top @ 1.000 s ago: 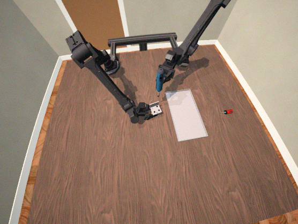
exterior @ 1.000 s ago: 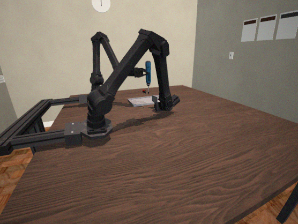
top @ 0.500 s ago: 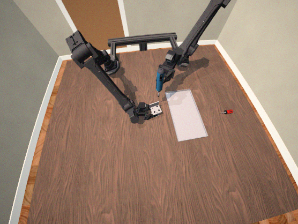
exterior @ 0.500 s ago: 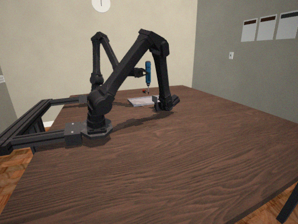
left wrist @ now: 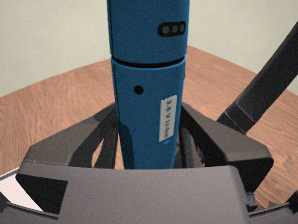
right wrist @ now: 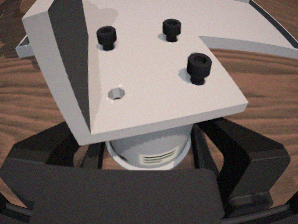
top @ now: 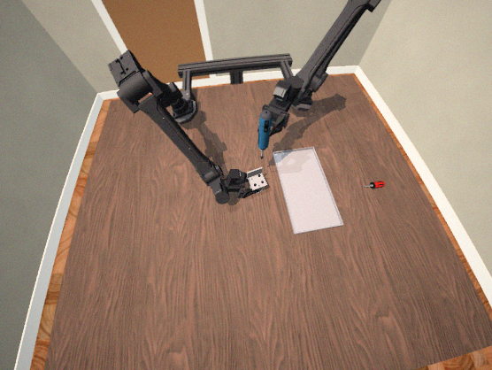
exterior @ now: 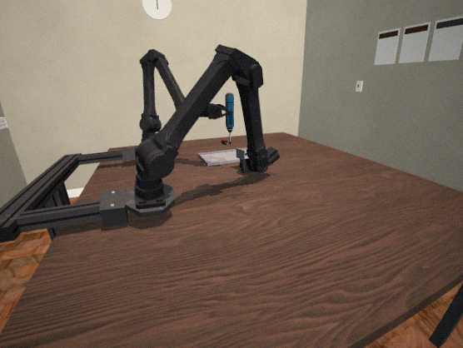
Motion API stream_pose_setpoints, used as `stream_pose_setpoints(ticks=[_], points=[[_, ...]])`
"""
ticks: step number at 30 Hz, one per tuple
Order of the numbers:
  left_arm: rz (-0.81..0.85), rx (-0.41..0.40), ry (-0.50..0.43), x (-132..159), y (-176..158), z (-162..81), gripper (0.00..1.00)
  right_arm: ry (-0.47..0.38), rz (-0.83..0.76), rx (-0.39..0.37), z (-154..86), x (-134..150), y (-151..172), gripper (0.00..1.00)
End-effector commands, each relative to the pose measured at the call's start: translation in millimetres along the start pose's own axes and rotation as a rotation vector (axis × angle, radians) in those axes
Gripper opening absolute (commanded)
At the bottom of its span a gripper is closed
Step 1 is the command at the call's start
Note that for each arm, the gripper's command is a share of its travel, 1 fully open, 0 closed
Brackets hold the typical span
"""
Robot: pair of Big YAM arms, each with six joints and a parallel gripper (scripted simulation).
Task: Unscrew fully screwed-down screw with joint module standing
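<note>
The counter (top: 221,288) (exterior: 250,250) (left wrist: 75,105) (right wrist: 265,80) has a brown top with dark, wavy wood grain. A shallow, pale rectangular tray (top: 310,190) (exterior: 212,158) (left wrist: 15,190) (right wrist: 240,30) with a low rim lies flat on it. The white, round-bodied joint module (right wrist: 160,150) is held in the right gripper near one long side of the tray. Well apart from the other long side, a small red-and-black screwdriver (top: 378,185) (exterior: 224,141) lies on its side, its metal shaft pointing toward the tray. Shadows of the arms fall across the wood.
</note>
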State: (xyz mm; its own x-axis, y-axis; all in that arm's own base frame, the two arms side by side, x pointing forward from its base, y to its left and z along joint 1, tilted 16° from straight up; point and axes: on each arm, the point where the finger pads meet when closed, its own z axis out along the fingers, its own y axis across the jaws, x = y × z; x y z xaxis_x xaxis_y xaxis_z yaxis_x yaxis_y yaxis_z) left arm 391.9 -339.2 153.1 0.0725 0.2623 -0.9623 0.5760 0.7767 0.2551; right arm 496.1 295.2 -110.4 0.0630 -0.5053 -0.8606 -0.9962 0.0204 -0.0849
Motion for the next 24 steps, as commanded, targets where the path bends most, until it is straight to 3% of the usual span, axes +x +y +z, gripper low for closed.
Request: stream_pose_setpoints(ticks=[1, 24], points=[[-0.027, -0.005, -0.094, -49.1, -0.3, 12.6, 0.42, -0.010, -0.023, 0.014, 0.4, -9.0, -11.3, 0.59], [-0.032, -0.013, -0.121, -69.1, 2.8, 11.8, 0.42, -0.010, -0.023, 0.014, 0.4, -9.0, -11.3, 0.59]])
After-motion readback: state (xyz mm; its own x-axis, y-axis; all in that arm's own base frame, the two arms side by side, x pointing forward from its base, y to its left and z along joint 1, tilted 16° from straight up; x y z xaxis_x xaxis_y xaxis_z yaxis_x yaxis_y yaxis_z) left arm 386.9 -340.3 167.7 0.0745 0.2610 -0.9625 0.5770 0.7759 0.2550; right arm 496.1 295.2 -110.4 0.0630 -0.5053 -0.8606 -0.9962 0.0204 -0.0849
